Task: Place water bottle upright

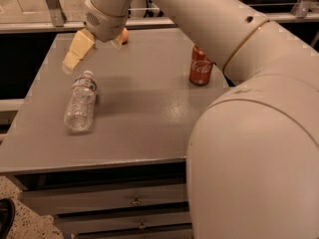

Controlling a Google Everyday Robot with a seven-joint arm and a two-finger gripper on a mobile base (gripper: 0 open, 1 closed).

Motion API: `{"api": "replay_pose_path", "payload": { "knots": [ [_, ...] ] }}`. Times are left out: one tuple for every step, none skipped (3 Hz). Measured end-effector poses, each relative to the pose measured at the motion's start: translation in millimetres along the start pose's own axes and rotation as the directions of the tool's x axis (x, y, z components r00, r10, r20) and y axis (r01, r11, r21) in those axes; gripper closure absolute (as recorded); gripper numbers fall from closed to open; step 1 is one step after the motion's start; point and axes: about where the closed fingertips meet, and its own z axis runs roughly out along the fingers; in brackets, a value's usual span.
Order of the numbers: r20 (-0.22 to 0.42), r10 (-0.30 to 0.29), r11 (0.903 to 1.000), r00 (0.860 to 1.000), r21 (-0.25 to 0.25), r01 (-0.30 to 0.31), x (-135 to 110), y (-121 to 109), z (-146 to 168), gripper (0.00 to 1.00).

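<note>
The water bottle (80, 102) is a clear ribbed plastic bottle with a white cap. It lies on its side on the left part of the grey table (144, 113), cap pointing to the far side. My gripper (79, 49) hangs just above and beyond the bottle's cap end, apart from it, with nothing seen in it. My arm reaches in from the right and fills the right side of the view.
A red Coca-Cola can (201, 66) stands upright at the right of the table, partly behind my arm. An orange (124, 35) sits at the far edge, half hidden by my wrist. Drawers (134, 200) are below the table's front edge.
</note>
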Motion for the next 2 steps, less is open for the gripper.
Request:
{"api": "replay_pose_path", "payload": {
  "knots": [
    [-0.040, 0.133, 0.9905, 0.990, 0.041, -0.131, -11.5, 8.2, 21.0, 0.00],
    [-0.043, 0.195, 0.9802, 0.980, 0.046, -0.193, -14.5, 10.9, 26.2, 0.00]
  ]
}}
